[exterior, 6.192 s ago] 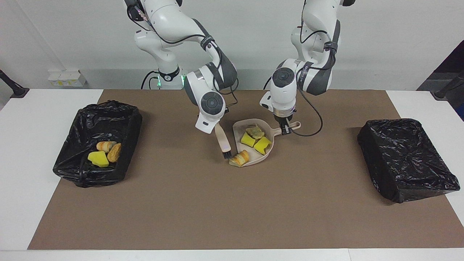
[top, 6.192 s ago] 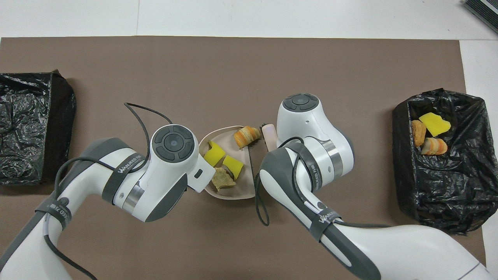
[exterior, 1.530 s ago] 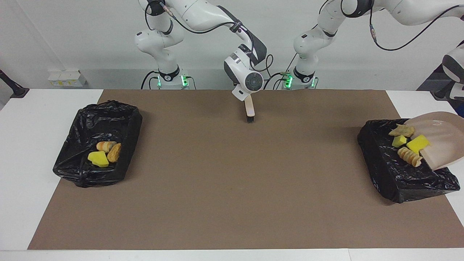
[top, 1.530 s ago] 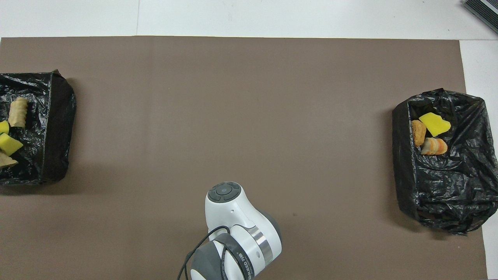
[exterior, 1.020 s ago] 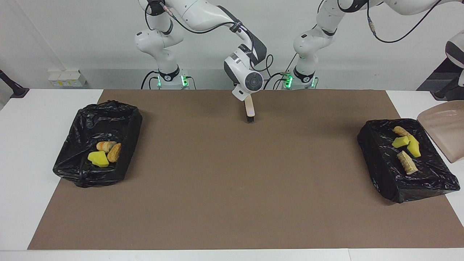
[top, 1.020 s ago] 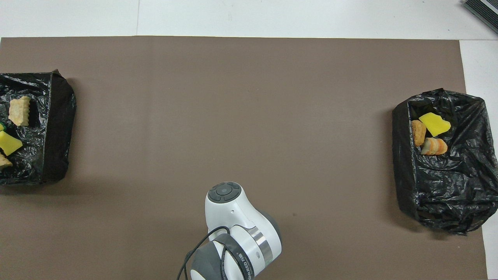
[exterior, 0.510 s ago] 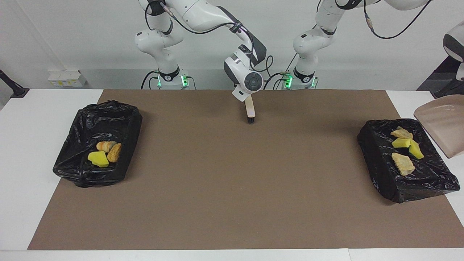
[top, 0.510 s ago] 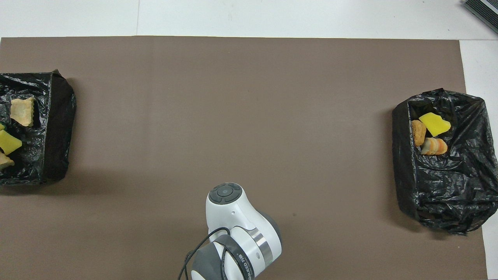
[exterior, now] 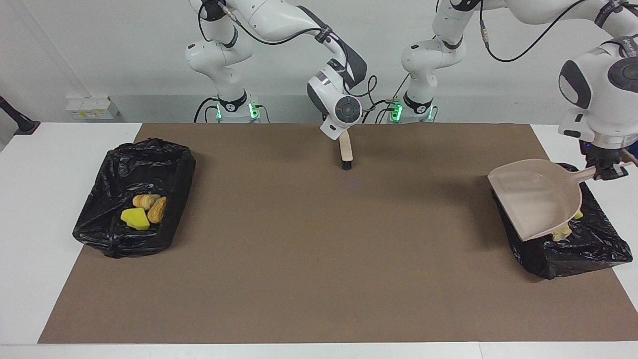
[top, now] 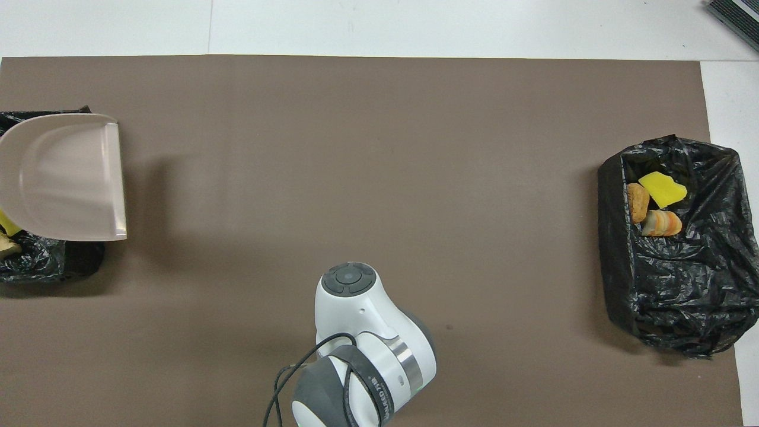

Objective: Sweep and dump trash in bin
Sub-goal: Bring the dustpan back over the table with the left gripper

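Beige plastic dustpan [exterior: 536,202] hung empty over bin [exterior: 595,247] at left arm's end — left gripper [exterior: 605,172] pinched its handle; facing view alone showed that grip. Overhead view cut bin off, pan [top: 62,178] hid most scraps [exterior: 563,232]. Other bin [top: 673,246], crinkled black liner, held three scraps [top: 655,204]: yellow sponge, two bread-like. Right gripper [exterior: 344,139] was releasing brush [exterior: 346,152], bristles near mat [exterior: 299,239].

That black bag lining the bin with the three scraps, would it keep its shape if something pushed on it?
Probably not. The bag is thin, crinkled film that sags unevenly, so it would likely crumple. It looks glossy, so probably slippery. The scraps barely dent it, suggesting some support underneath.
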Robot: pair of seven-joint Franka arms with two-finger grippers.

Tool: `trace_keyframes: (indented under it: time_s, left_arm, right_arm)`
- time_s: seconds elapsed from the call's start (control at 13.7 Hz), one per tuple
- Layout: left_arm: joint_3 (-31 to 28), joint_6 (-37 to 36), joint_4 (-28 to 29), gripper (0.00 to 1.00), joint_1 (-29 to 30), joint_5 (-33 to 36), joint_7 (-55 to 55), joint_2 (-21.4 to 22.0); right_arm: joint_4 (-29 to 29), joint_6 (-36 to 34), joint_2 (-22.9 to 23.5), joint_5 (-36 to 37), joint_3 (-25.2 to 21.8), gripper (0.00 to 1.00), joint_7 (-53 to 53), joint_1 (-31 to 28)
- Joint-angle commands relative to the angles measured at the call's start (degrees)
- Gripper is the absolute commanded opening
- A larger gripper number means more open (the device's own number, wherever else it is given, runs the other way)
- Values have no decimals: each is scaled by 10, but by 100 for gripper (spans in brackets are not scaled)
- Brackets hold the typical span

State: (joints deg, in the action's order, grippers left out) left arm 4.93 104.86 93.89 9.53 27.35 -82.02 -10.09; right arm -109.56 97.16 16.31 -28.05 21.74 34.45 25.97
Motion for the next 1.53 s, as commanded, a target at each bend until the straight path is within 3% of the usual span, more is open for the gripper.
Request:
trace_keyframes:
  time_s: [0.0,0.44,0.66,0.95,1.24,1.46]
  left_arm:
    - [-8,-12,54,0,-59,-39,112,29]
    - [-8,8,126,0,-201,-158,538,23]
    - [-7,11,132,0,-269,-219,711,26]
    - [-7,98,142,0,-352,-279,953,7]
    - [-6,153,135,0,-379,-320,1009,-21]
    - [-6,166,139,0,-395,-327,1037,-30]
  right_arm:
    - [28,-28,-6,-2,-1,100,-12,-47]
    - [29,-21,-6,87,-3,100,-106,-196]
    - [45,-31,-23,137,-1,100,-153,-260]
    - [76,-15,-24,209,-3,100,-192,-295]
    - [139,-11,-22,264,-4,100,-211,-305]
    - [149,-15,-26,304,-6,100,-235,-323]
